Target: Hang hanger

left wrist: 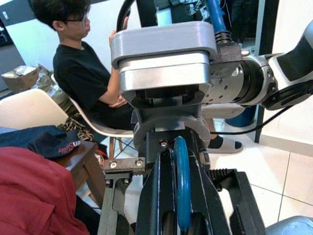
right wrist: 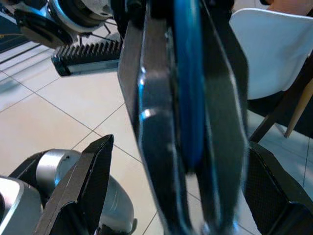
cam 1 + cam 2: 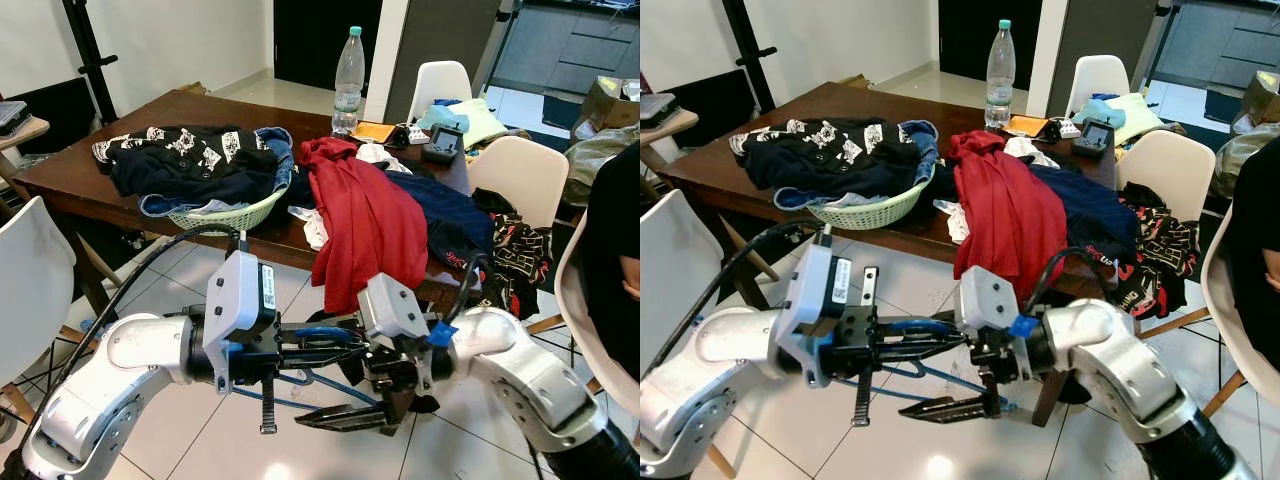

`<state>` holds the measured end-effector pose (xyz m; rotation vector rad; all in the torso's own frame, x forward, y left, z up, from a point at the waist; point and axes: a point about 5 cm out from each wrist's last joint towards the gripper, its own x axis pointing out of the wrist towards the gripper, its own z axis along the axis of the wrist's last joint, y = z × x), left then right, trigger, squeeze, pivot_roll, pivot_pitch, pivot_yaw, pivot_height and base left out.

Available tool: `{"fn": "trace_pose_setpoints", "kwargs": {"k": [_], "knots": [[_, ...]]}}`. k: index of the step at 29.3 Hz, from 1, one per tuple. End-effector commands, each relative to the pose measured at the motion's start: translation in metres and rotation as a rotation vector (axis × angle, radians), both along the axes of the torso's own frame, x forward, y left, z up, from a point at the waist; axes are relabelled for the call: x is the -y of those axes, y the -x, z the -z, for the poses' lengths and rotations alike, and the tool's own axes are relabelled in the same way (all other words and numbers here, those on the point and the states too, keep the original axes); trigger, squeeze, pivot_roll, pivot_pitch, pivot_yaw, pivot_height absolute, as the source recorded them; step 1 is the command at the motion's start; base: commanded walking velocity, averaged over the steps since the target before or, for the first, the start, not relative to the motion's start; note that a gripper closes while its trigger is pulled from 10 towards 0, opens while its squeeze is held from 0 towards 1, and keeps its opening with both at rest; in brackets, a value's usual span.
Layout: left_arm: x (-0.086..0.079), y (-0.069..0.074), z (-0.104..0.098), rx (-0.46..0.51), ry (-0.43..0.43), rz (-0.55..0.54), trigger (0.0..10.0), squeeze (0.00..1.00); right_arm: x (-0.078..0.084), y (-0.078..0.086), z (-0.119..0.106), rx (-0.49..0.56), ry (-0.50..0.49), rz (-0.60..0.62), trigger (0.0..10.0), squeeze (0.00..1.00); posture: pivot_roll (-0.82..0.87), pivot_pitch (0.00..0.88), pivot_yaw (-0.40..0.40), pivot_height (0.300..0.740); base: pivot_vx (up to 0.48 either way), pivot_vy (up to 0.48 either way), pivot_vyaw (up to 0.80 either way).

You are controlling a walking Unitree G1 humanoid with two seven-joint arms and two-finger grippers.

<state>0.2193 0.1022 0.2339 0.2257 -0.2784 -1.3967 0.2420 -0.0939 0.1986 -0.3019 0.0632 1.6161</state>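
The left gripper [image 3: 330, 345] is clamped narrow on a blue plastic hanger [image 3: 925, 330], its fingers reaching toward the right arm. Just past its fingertips, the right gripper [image 3: 345, 415] stands with its two long fingers spread wide, one on each side of the left gripper's closed fingers and touching nothing. So the hanger sits at the meeting point of the two grippers, low over the tiled floor [image 3: 200, 430], in front of the wooden table [image 3: 150, 115].

This looks like a handover or a regrasp. To do it well, the right gripper's fingers should close on a bare stretch of the hanger beside the left gripper's hold, not over the left fingers themselves, and the left should let go only once the right grip is firm. The hook end should stay free for hanging.

Beyond the grippers, the head views show a green laundry basket [image 3: 230, 212] heaped with dark clothes, a red garment [image 3: 365, 225] draped over the table edge and a water bottle [image 3: 348, 80] further back. The left wrist view adds a seated person [image 1: 85, 73] on a white chair [image 1: 29, 105] off to the right arm's side. The right wrist view gives the closest look at the blue bar [image 2: 188, 83] pinched between the left fingers.
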Motion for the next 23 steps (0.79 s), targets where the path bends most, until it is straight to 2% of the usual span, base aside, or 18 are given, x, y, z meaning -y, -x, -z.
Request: {"fn": "trace_pose_setpoints", "kwargs": {"k": [1,2,3,23], "knots": [[0.0003,0.0035,0.0004,0.003,-0.012,0.011,10.0,0.00,-0.0014,0.0004,0.0035,-0.012,0.016,-0.007,8.3,0.00,0.13,0.029,-0.049,0.740,0.000,0.000,0.00],[0.0003,0.0035,0.0003,0.003,-0.011,0.011,10.0,0.00,-0.0017,0.0010,0.0038,-0.015,0.016,-0.013,7.2,0.00,0.13,0.029,-0.049,0.740,0.000,0.000,0.00],[0.0002,0.0036,0.0004,0.003,-0.012,0.011,10.0,0.00,-0.0017,0.0014,0.0041,-0.019,0.017,-0.016,0.0,0.00,0.13,0.029,-0.049,0.740,0.000,0.000,0.00],[-0.0004,0.0032,0.0007,0.001,-0.012,0.006,10.0,0.00,-0.0010,0.0016,0.0040,-0.031,0.022,-0.027,0.0,0.00,0.14,0.030,-0.051,0.740,0.000,0.000,0.00]]}}
